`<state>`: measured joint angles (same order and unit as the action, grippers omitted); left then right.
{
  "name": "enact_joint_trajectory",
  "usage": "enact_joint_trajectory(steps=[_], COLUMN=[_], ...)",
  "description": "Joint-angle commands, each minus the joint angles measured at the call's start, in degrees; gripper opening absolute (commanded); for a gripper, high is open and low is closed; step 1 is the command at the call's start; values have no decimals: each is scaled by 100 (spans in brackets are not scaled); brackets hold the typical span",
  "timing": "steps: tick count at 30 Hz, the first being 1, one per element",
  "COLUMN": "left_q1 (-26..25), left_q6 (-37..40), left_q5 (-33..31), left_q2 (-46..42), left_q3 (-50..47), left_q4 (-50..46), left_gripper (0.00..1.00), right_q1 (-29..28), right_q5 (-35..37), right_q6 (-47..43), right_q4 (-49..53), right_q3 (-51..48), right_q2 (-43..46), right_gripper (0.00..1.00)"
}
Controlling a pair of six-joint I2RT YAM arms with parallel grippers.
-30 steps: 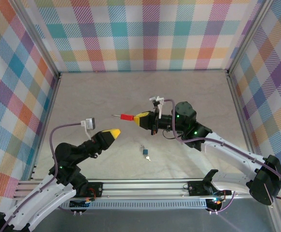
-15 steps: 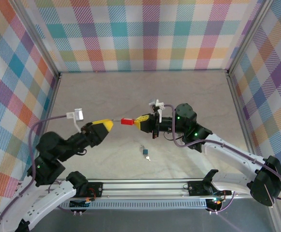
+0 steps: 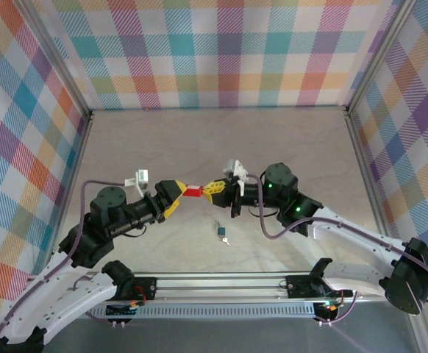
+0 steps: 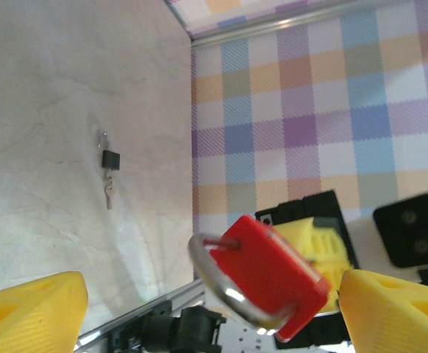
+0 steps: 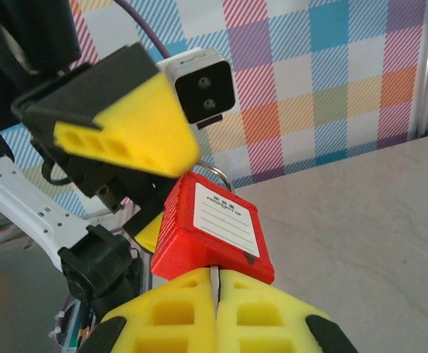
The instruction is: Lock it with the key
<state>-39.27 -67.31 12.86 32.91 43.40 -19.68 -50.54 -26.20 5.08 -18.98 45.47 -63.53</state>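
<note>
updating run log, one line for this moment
right hand: shut on red plastic padlock | left hand: open around padlock | small blue padlock with key: on beige table

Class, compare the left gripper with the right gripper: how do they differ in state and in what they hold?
The left gripper has open jaws; the right gripper has shut jaws. The right gripper holds the red padlock; the left gripper only straddles it, gripping nothing. Both are yellow-tipped and meet at the padlock.

Table (image 3: 295, 140): pale, marbled surface, mostly bare.
Blue piece (image 3: 220, 230): small, lying flat just below the frame's centre.
Key (image 3: 226, 240): on the table, at the blue piece's lower right, touching it.
</note>
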Motion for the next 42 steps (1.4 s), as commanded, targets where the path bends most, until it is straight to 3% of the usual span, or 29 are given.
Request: enact_joint_trajectory(steps=[1,7,13,16,19,22,27,34,42], left_q1=[-46,-111,-494,-589,-604,-604,-613,-629,-651], left_q6=[-690,-1413,-1220,-1198,-1185,-1137,-1045,-662,372], left_q5=[-360,-310,-323,-424,-460,-469,-544,-644,-383], left_q2=[-157,-56,345,332,286,272,260,186,-189], left_q3=[36,-393,-11,-55,-131,-147,-153,-232,-812], left_q4=[-143,777,742,826,895,833,709,778,2042], left_gripper=[88,83,77,62,38,21,0,0,0], right_q1=[-172,-422,-536,-589,-604,-623,-656,-660,-650], right_q5=[385,783,1055,1173,1180,1163,1112,995,924], right_q6=[-548,-868,-980,-1022,-1018,-1021,-998,-345,721], right_q4=[-238,-273,-389,-396,-408,-383,-360,-288,-475], right_q3=[-88,-69,-48,-45,-23,-3,29,168,230], right_q2=[95,-51,-212,-263,-308,-312,-292,-309,-253], right_gripper=[0,0,0,0,0,0,0,0,0])
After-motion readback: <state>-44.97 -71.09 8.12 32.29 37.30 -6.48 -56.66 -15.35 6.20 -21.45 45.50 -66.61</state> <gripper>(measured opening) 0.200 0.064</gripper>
